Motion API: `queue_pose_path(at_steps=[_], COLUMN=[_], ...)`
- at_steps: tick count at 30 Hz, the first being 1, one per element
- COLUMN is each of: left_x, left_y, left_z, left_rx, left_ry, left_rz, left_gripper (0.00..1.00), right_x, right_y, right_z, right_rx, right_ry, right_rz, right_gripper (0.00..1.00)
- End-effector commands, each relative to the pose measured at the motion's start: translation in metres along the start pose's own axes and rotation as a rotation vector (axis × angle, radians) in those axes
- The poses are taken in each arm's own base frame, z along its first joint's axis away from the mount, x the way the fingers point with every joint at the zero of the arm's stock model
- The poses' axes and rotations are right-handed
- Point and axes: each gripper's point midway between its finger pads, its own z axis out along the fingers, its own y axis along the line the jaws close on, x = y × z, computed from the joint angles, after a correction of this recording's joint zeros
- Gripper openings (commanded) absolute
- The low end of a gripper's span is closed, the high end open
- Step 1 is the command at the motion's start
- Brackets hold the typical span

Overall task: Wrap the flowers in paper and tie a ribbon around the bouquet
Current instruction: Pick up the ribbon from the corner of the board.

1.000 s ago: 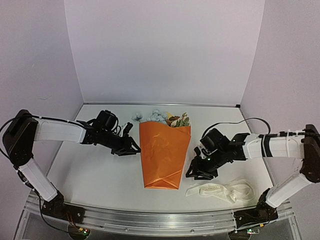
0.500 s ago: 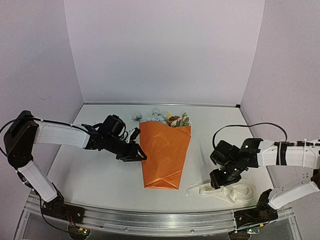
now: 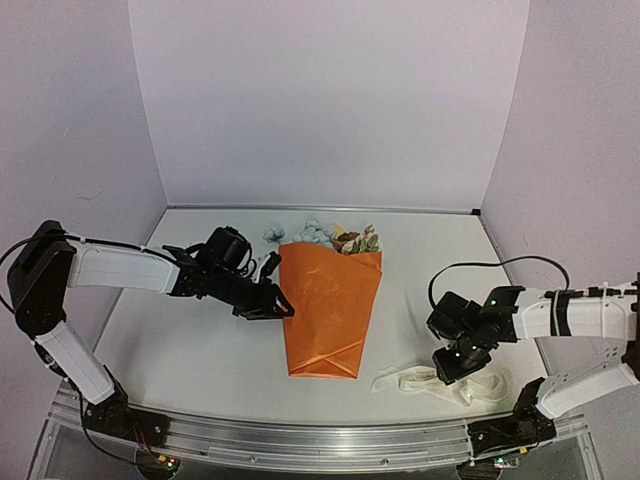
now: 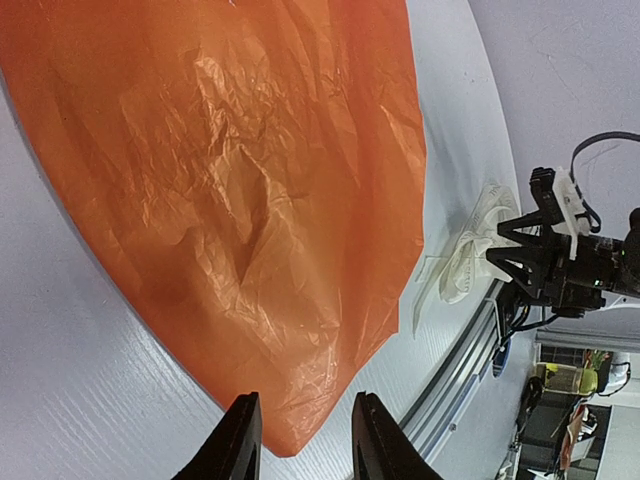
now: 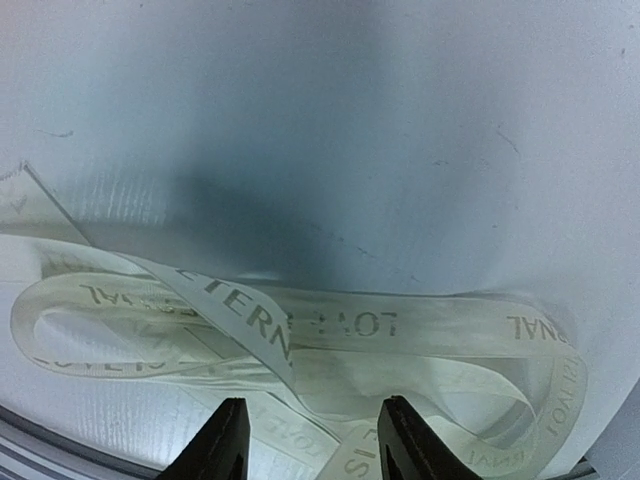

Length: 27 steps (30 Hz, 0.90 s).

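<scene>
A white table [image 3: 200, 350] carries everything. Two robot arms reach in from its near edge.

The bouquet [image 3: 328, 305] is an orange paper cone lying flat between the two arms. Its long axis runs from near to far. The narrow folded end is nearest the arm bases, and the wide end points at the back wall. The flowers [image 3: 345, 238], pale blue, cream and rust, poke out of the wide end.

The ribbon [image 5: 300, 330] is cream with faint lettering and lies in a loose heap of loops. It is off to the bouquet's right, near the table's front edge and apart from the paper.

The right gripper [image 5: 315, 403] hangs directly over the ribbon heap with its jaws parted and nothing between them. Seen from its wrist, the ribbon lies just ahead of the fingertips. The main strands run from one finger across to the other, and one curl dips into the gap. This arm is by far the nearer to the ribbon, so picking it up looks to be its job. A short drop should bring a strand between the jaws.

The left gripper [image 4: 305, 400] is at the bouquet's left edge. Its jaws are part open, with the crinkled paper just ahead of the tips. It does not appear to pinch the paper.
</scene>
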Motion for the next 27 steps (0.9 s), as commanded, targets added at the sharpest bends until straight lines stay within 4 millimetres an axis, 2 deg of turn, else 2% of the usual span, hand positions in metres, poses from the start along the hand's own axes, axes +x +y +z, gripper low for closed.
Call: queue_pose_path(at_steps=[1,6,9,11,15,21,25,27], left_x=[-0.012,-0.011,-0.010,-0.008,-0.005,-0.001,0.001,0.002], left_y=[-0.021,-0.026,-0.033,-0.042,-0.070,-0.121,-0.150,-0.160], left_z=[-0.013,-0.018,-0.019,-0.018,-0.013,-0.006,-0.009,-0.010], left_rx=[0.031,0.038,0.051,0.059,0.091,0.142,0.200,0.226], left_ry=[-0.041,-0.048,-0.048,-0.047,-0.049,-0.068,-0.099,-0.108], left_rz=[0.052,0.070,0.111,0.165,0.316,0.567,0.657,0.681], left_gripper=[0.33,0.33,0.35,0.36,0.40,0.45,0.50,0.52], right_x=[-0.003,-0.004,-0.011,-0.015,-0.026,-0.036,-0.042,-0.046], right_y=[0.012,0.013,0.014,0.016,0.040,0.097,0.119,0.126], right_z=[0.012,0.020,0.007,-0.009,-0.054,-0.126,-0.158,-0.166], right_rx=[-0.054,-0.050,-0.069,-0.090,-0.249,-0.598,-0.702,-0.725], right_ry=[0.013,0.021,-0.016,-0.028,-0.056,-0.026,-0.011,-0.010], right_rz=[-0.012,0.000,-0.001,-0.014,-0.048,-0.085,-0.127,-0.133], right_gripper=[0.40,0.24,0.08,0.01,0.00,0.00,0.00,0.00])
